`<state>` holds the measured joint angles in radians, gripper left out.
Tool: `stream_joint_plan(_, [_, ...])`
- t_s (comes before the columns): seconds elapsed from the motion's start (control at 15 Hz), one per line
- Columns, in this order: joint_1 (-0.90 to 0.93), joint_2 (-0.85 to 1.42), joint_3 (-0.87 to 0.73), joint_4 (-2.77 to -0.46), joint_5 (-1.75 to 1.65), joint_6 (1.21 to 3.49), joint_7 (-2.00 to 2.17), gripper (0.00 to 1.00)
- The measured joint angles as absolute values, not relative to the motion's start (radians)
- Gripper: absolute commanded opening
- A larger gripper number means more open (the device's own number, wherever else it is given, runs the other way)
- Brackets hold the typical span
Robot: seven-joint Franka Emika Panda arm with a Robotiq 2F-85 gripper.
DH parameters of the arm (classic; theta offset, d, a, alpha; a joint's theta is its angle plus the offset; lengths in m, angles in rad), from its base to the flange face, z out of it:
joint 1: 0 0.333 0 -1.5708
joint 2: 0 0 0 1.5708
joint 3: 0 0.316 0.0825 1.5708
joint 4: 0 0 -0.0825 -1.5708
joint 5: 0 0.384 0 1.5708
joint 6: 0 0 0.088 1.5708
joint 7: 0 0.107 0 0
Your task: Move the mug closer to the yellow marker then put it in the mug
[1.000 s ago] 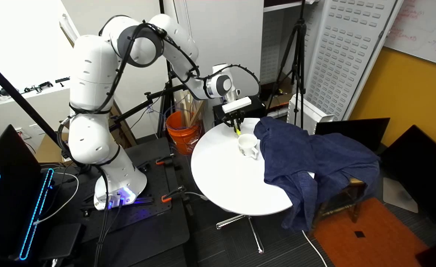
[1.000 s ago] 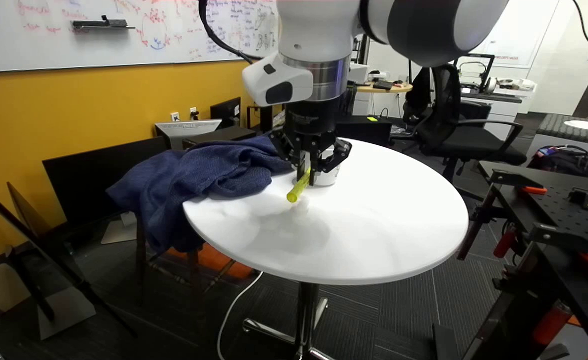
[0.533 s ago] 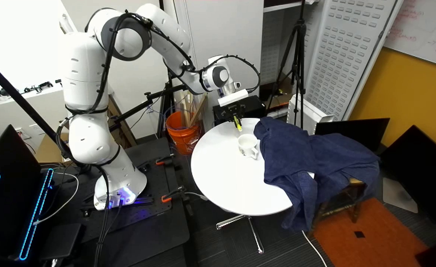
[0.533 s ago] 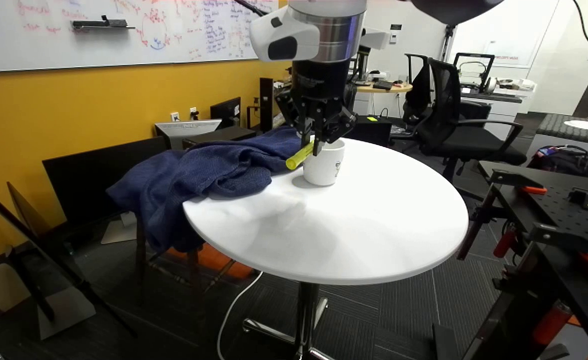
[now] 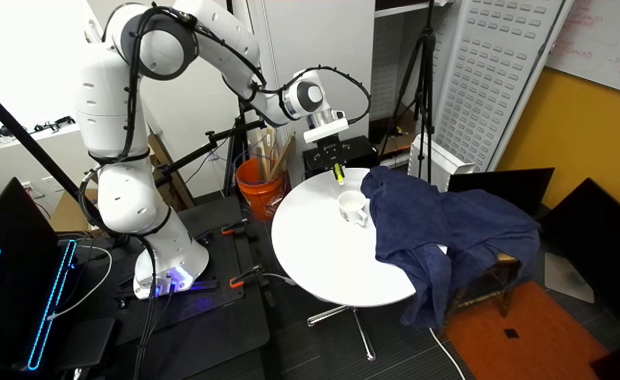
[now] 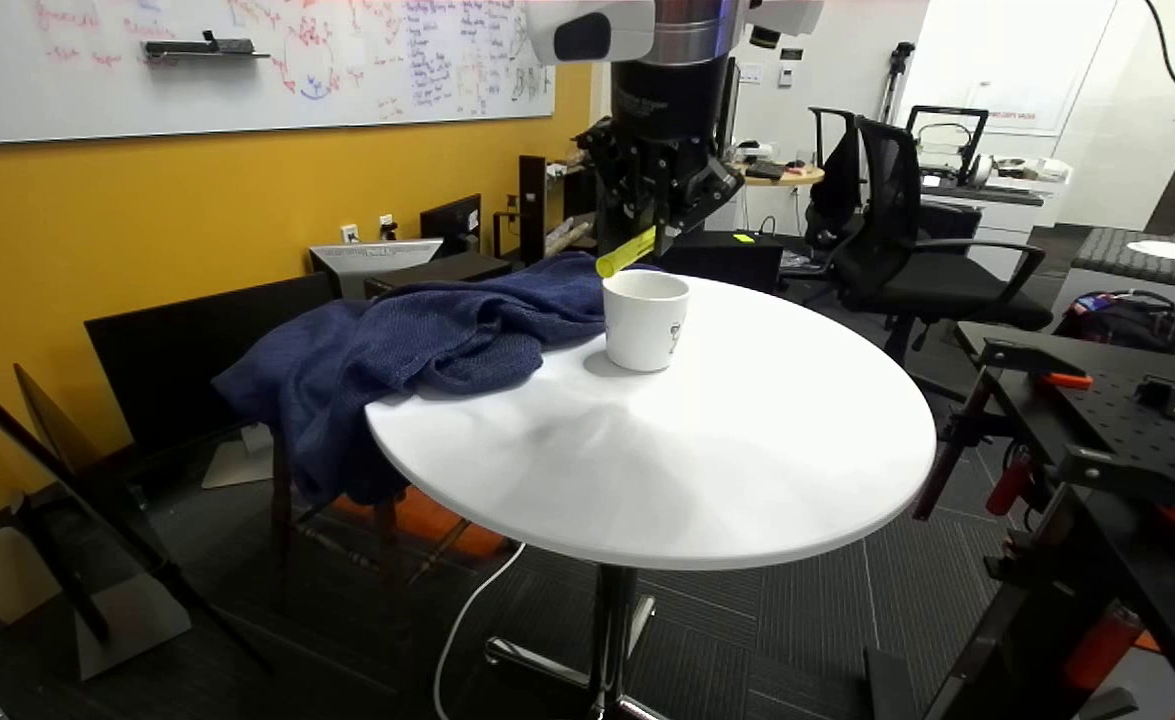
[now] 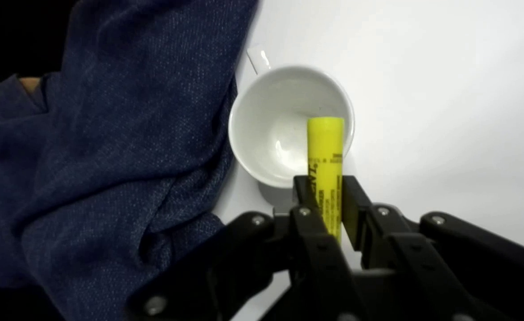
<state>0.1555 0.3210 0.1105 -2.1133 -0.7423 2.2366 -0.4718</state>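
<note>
Yellow marker (image 5: 340, 176), clamped in the robot's gripper (image 5: 340, 171), slants downward above a round white table (image 5: 331, 258) in an exterior view, near a white mug (image 5: 352, 208). Marker and gripper sit higher than a second earlier, while the mug stands upright in the same spot, near a dark blue cloth (image 5: 410, 221) draped over the table's edge. Beside the table, an orange bucket (image 5: 262, 199) holds lengths of wood (image 5: 282, 159).

In an exterior view, the marker (image 6: 625, 253), low over the tabletop a second earlier, hangs tilted just above the level of the mug's rim, the gripper (image 6: 639, 238) still tight on it. The mug (image 6: 644, 325), then largely hidden behind the gripper, stands mostly in sight, small dark print on its side. Whether the marker's lower end touches the rim cannot be told.

In the wrist view, two black fingertips (image 7: 354, 196) press on opposite sides of the marker (image 7: 325, 154), which carries dark lettering. Its far end overlaps the opening of the mug (image 7: 273, 122), hiding part of the interior; pale inner walls and a bright glint show in the rest. The mug's handle points away from the gripper, and the cloth (image 7: 132, 133) lies just beside the mug.
</note>
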Motion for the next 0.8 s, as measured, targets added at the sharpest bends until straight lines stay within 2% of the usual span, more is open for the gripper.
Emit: stream_joint_plan(0.8, [0.142,0.328,0.077,-2.068,-0.79,2.007,-0.368,0.05])
